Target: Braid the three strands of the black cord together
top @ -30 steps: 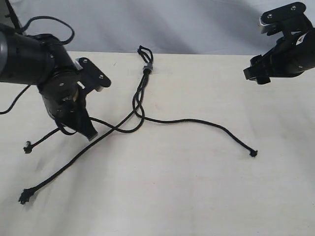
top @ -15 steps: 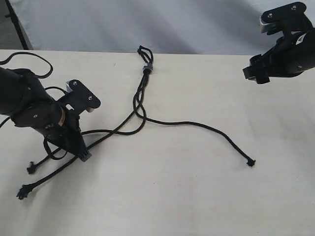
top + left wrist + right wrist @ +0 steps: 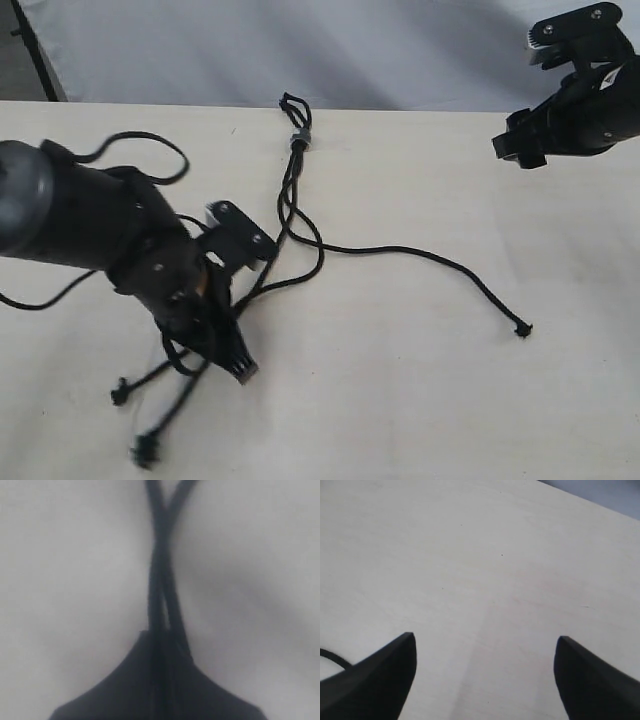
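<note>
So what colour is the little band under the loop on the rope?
Grey. The band sits on the black cord, clearest in the exterior view.

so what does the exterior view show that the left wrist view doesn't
Only the exterior view: the cord's loop and grey band, the third strand lying free across the table, and two knotted ends just past the left tool. Only the left wrist view: a blurred close-up of two strands crossing just ahead of the tool's tip. Both: the left tool shut on one of those two strands, over the pale table.
</note>
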`<state>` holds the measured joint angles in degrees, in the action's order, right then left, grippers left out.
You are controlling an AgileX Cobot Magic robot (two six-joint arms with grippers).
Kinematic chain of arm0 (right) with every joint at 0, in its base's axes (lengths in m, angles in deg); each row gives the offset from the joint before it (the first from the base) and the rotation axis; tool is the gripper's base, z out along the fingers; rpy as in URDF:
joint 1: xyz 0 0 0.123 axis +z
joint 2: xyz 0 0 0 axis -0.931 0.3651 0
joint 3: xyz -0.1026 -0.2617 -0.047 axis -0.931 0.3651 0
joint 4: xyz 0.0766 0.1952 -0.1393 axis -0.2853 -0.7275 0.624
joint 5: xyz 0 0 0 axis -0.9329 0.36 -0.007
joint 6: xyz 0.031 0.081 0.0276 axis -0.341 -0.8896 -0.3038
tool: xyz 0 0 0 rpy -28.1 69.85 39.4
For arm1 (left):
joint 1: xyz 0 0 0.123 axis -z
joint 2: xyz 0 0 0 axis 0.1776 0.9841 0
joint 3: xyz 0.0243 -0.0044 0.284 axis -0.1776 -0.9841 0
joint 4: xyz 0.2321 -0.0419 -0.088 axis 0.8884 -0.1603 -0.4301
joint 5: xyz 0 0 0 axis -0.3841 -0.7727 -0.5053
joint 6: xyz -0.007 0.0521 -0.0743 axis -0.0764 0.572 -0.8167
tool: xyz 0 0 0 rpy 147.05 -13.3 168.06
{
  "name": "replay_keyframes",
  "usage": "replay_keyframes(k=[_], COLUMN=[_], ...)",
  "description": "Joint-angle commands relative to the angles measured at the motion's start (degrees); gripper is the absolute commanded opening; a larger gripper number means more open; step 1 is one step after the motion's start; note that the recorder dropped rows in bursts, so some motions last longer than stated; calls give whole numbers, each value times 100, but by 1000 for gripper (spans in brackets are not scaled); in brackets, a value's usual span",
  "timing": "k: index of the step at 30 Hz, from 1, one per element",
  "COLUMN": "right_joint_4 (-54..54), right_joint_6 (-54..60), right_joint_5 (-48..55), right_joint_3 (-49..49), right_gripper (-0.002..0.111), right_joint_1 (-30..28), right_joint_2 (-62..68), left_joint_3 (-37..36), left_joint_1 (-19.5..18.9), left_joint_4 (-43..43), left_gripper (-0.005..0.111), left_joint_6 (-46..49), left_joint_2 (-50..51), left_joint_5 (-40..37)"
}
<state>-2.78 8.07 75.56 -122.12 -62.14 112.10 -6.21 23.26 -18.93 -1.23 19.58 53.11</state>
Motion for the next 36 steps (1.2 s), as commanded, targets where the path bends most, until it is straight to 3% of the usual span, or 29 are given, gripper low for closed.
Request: replay_keyframes(k=[1, 4, 10, 16, 19, 26, 30, 32, 36], right_joint_4=[-44, -67, -67, -67, -67, -803, -1195, -1268, -1499], right_joint_6=[-13, -13, -13, -13, -13, 160, 716, 738, 738], right_joint_5=[-103, -91, -35, -60, -85, 215, 989, 1256, 1620], right_joint_3=[7, 7, 7, 7, 7, -5, -5, -5, 5], right_gripper=[72, 72, 72, 72, 72, 72, 71, 64, 22], right_joint_1=[0, 0, 0, 0, 0, 153, 1111, 1629, 2878], right_joint_2=[-47, -47, -47, -47, -47, -37, -37, -37, -3], left_joint_3=[576, 1058, 1219, 1154, 738, -126, -173, -173, -173], left_joint_1=[1201, 1683, 1246, 460, 70, -87, -87, -87, -87], left_joint_4=[-625, 125, 1966, 2002, 1987, 1919, 1919, 1919, 1909], left_gripper=[0, 0, 0, 0, 0, 0, 0, 0, 0], left_joint_6=[82, 69, -1569, -1654, -1791, -1712, -1712, -1712, -1712], left_joint_2=[247, 247, 247, 247, 247, 247, 247, 247, 247], left_joint_5=[-1110, -1275, -1967, -1867, -1413, -154, 61, 103, 128])
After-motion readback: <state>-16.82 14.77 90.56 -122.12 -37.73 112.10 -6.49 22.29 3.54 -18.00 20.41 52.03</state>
